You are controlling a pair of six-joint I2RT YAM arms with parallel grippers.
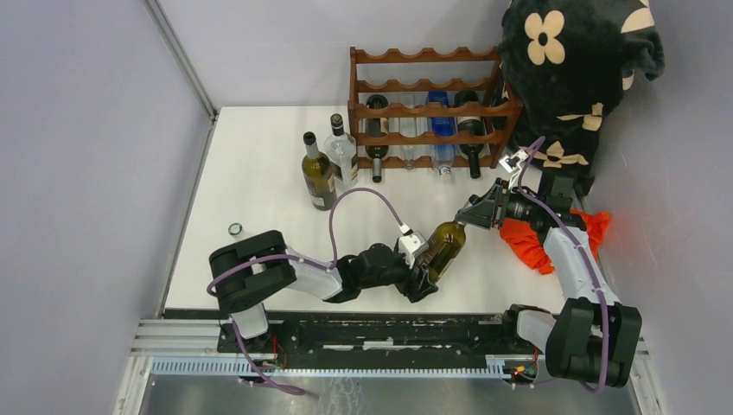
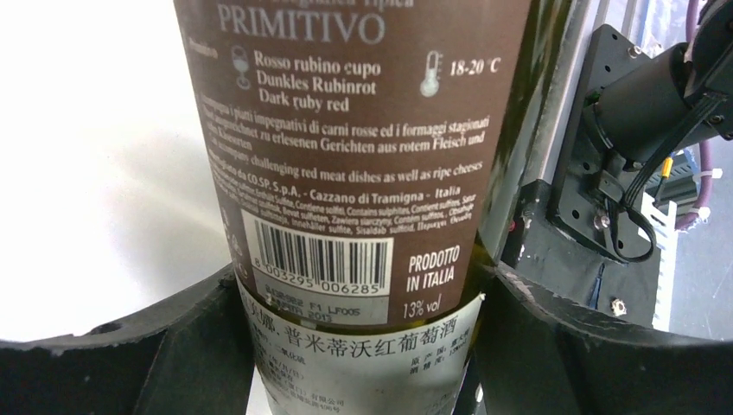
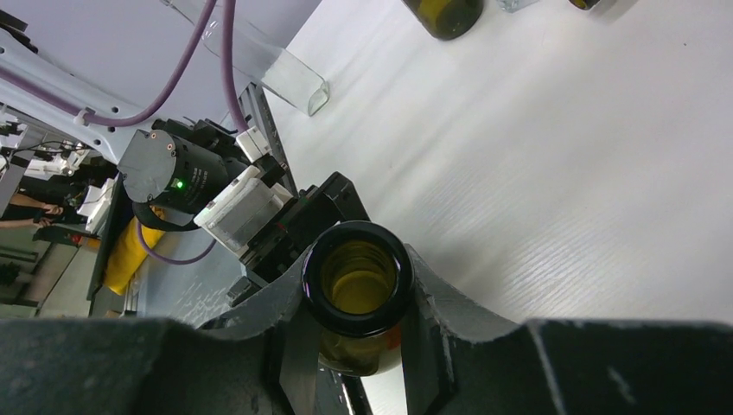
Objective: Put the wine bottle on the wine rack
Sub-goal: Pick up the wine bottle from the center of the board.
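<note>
Wine bottle (image 1: 443,246) of dark green glass, open at the mouth and looking empty inside, held tilted in the air above the near edge of the table (image 1: 259,173), a little right of its middle, neck pointing toward the far right corner; the right gripper (image 3: 356,294) is clamped tight around the neck just under the lip; the left gripper (image 2: 359,303) stands fairly wide, one finger lying against each side of the labelled body near its base, and it appears to grip the glass; the wine rack (image 1: 428,111), reddish-brown with scalloped rails and several bottles already lying in it, stands at the far edge toward the right corner, well apart from the held bottle. Judged from the glass, the bottle is rigid, smooth and breakable, probably light if truly empty; the paper label offers more friction than bare glass, so the body is the surer hold, with the neck serving to steer.
</note>
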